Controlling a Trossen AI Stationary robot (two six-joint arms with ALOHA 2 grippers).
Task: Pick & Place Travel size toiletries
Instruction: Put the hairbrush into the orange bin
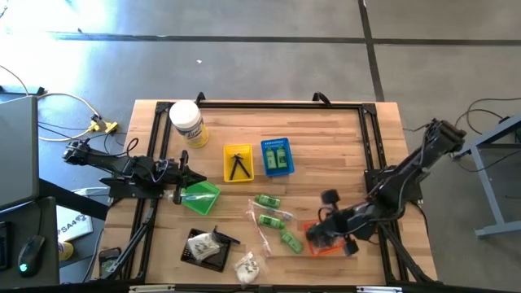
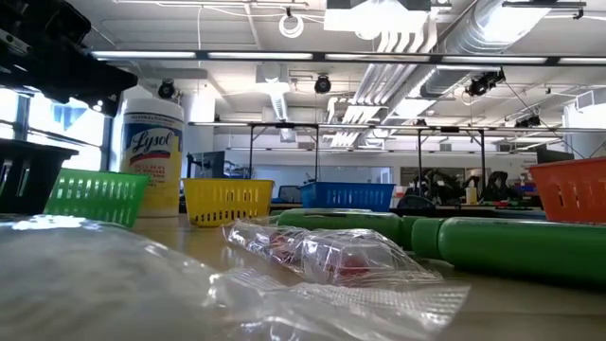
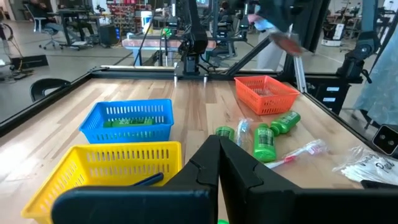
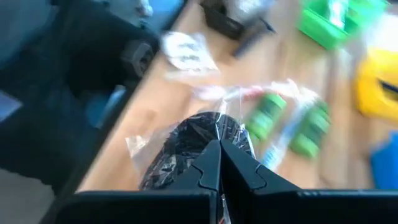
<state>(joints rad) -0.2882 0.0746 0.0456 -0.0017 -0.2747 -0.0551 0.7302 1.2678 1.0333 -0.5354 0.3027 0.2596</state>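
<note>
High view: the right gripper hovers over the orange basket at the desk's near right; green bottles lie just left. A clean release needs the packet centred over the basket.

Right wrist view: its fingers are pinched together on a clear packet.

Left wrist view: the left gripper is closed, empty.

My right gripper sits over the right basket; bottles lie just left of it.
</note>
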